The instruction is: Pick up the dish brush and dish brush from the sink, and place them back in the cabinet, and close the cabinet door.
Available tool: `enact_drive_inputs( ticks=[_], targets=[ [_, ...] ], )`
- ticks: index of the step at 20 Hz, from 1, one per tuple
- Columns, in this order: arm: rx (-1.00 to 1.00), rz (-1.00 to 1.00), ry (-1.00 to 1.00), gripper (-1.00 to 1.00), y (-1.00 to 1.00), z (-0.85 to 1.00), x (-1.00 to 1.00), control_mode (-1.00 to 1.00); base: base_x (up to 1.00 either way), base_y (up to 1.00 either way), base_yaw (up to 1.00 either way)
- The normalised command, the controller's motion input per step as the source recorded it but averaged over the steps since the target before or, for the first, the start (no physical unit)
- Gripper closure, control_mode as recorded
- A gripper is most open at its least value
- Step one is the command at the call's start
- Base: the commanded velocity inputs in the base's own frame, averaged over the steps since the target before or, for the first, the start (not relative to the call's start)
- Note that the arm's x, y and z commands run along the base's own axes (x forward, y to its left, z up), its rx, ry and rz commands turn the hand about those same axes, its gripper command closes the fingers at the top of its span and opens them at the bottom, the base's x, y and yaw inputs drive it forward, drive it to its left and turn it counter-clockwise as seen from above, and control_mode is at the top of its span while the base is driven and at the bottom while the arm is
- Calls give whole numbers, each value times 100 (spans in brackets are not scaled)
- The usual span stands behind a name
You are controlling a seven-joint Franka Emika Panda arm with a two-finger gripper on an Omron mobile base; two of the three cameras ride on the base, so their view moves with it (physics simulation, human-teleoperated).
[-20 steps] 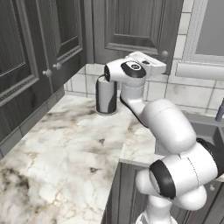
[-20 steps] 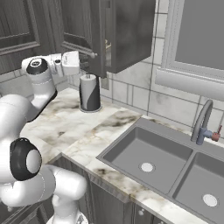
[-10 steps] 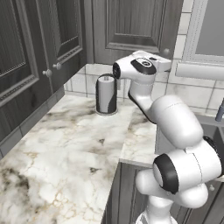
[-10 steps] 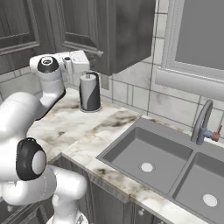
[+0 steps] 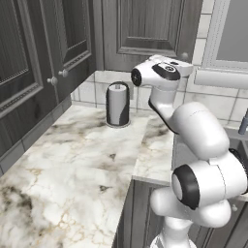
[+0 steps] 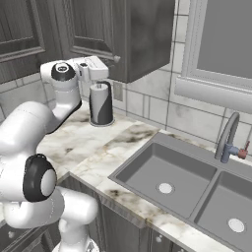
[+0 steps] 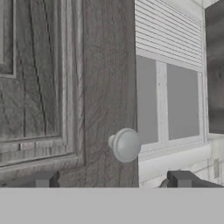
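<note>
A simulated kitchen was shown, with a white-brown marble counter (image 5: pixel 72 160) running under dark grey wall cabinets and a tiled backsplash. The sink (image 6: pixel 162 172) was set into the counter to the robot's right, a faucet (image 6: pixel 227 138) behind it; its basins held white drain discs, and no brush could be made out in them. A light paper towel roll on a dark holder was standing near the backsplash.

The gripper (image 7: pixel 111 180) was raised to the cabinet door (image 7: pixel 100 78), its two tips spread wide with nothing between them, just below the round knob (image 7: pixel 126 145). The door was seen shut in the base views.

The door was judged stiff and rigid, swinging on hinges, so a pull along its arc would be called for instead of a straight tug. The knob was judged the only place to take hold: small, smooth and rounded, hence likely slippery, so the tips would have to be closed squarely on it or behind its head. The brushes, whose whereabouts could not be told, were expected to be light and hard, best taken by the thin handle.

The knob and the door's free edge against a window (image 7: pixel 170 100) were given close up in the hand view. The arm's reach, the paper towel roll and the counter were supplied by the left base view; the sink and faucet were laid out by the right base view.
</note>
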Motion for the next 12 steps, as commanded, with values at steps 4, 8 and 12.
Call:
enact_drive_inputs(
  ticks=[4,8,12],
  targets=[
    [1,1,5,-100,0,0,0,-100,0,0,0],
    [0,1,5,-100,0,0,0,-100,0,0,0],
    [0,1,3,-100,0,0,0,-100,0,0,0]
  ],
)
